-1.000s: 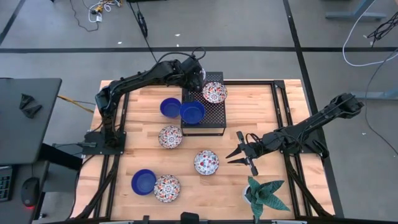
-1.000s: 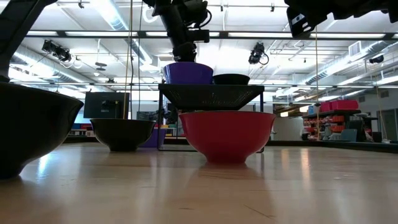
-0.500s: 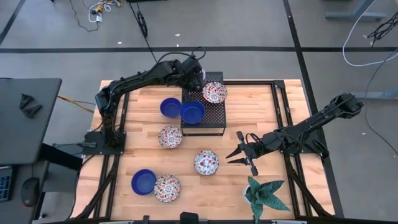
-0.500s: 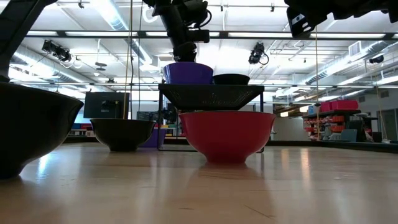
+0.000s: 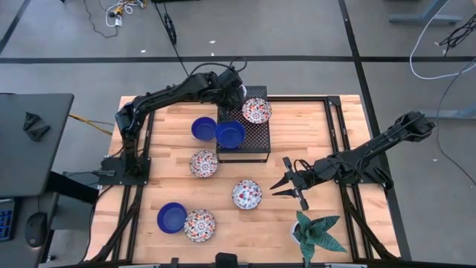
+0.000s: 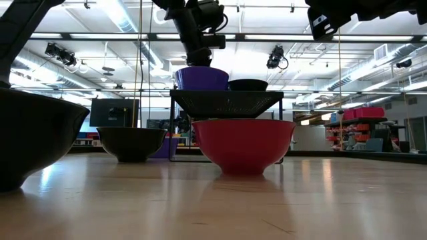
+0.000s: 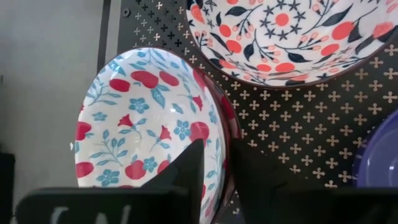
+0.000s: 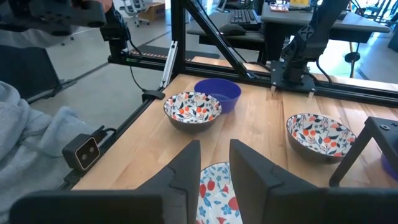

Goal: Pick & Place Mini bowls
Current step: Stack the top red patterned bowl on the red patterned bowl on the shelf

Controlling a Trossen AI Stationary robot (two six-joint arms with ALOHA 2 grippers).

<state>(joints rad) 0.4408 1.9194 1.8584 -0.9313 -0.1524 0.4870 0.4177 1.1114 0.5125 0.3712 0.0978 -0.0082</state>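
My left gripper [image 5: 236, 88] reaches over the far part of the black perforated stand [image 5: 253, 145] and is part open around the rim of a white floral mini bowl [image 7: 149, 118]. In the high view the gripper hides that bowl. On the stand sit a blue bowl [image 5: 230, 134] and a floral bowl [image 5: 256, 112]. My right gripper [image 5: 281, 182] is open and hovers level just right of a floral bowl [image 5: 246, 194] resting on the table; in the right wrist view that bowl [image 8: 214, 193] shows below the fingers. My left gripper straddles the floral bowl's rim [image 7: 219, 134], with one finger [image 7: 186, 171] inside the bowl and the other [image 7: 255, 177] outside its wall. The bowl stands tilted on edge over the stand's perforated top. I cannot tell whether it touches the stand.
More bowls rest on the wooden table: a blue one [image 5: 203, 128] left of the stand, a floral one [image 5: 204, 164], and a blue [image 5: 172, 217] and floral [image 5: 199, 224] pair near the front edge. A potted green plant [image 5: 316, 234] stands near my right gripper.
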